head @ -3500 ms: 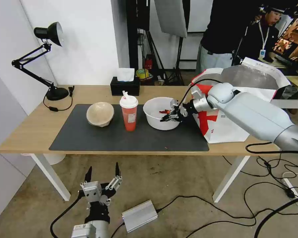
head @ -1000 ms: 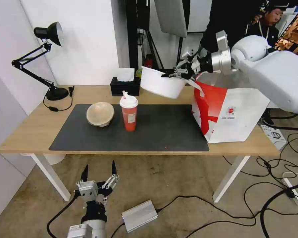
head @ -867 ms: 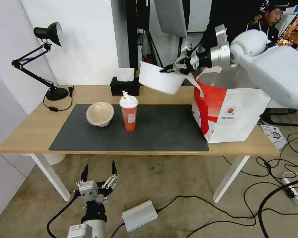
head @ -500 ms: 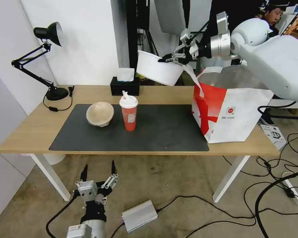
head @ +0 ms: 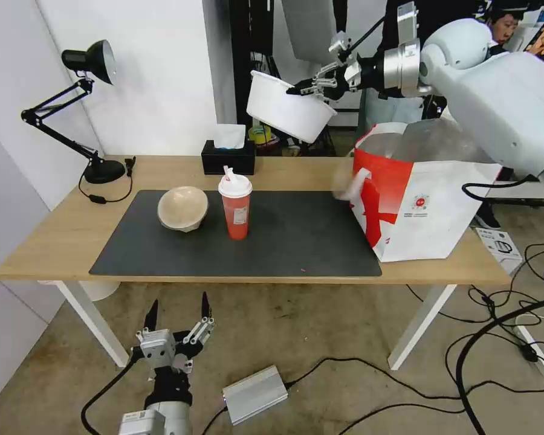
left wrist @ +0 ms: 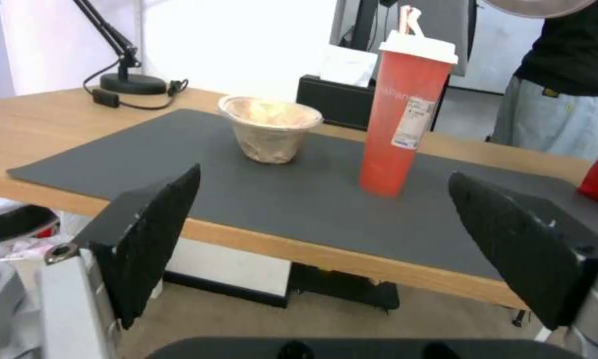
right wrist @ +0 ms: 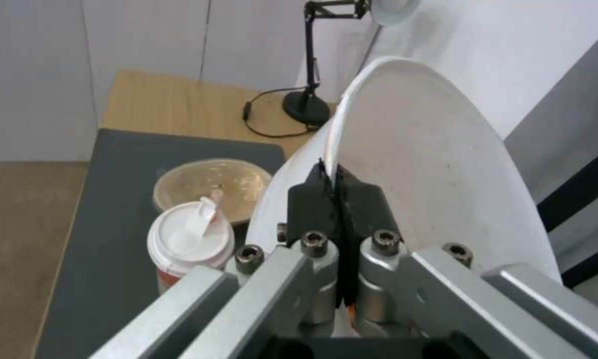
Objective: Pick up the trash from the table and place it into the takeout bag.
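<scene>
Right gripper (head: 299,90) pinches the rim of the white bowl (head: 287,113), tilted high above the table (head: 60,235), near the takeout bag (head: 423,205). Left gripper (head: 176,314) hangs low, fingers wide apart.

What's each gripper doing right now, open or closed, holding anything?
Left gripper: open, empty, parked low in front of the table.
Right gripper: closed on the rim of the white bowl, held high beside the takeout bag.

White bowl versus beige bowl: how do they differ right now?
The white bowl hangs tilted in the air, pinched at its rim by the right gripper; the beige bowl sits on the mat. The white bowl looks larger and smooth, the beige bowl crinkled. Both are outside the takeout bag.
</scene>
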Controlling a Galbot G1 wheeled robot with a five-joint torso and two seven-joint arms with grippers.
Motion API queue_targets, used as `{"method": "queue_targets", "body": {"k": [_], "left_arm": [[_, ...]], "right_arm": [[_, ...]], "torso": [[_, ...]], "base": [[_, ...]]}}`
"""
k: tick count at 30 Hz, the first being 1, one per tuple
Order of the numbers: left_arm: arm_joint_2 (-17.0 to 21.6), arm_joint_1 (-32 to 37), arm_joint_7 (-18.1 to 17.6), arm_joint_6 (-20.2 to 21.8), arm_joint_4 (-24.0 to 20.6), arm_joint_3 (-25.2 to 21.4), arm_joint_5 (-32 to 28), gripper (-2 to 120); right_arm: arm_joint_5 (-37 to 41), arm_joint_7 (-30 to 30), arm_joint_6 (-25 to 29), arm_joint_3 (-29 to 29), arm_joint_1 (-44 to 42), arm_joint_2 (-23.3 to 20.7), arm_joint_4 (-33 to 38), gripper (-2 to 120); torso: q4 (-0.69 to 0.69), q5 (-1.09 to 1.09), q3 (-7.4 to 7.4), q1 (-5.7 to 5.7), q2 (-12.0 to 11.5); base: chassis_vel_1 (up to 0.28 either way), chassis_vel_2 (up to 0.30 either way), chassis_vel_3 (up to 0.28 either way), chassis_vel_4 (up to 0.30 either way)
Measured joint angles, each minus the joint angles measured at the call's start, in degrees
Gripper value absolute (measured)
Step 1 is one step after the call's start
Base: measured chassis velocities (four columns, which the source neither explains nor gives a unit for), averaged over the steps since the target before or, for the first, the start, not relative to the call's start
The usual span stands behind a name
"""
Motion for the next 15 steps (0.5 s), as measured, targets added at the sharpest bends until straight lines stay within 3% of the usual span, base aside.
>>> {"method": "queue_targets", "body": {"k": [15], "left_arm": [[0.69, 0.27, -0.07, 0.03, -0.04, 0.14, 0.02, 100]], "right_arm": [[0.03, 0.01, 0.13, 0.85, 1.52, -0.55, -1.37, 0]], "torso": [[0.00, 0.00, 0.00, 0.00, 0.00]], "base": [[0.000, 0.000, 0.000, 0.000]]}}
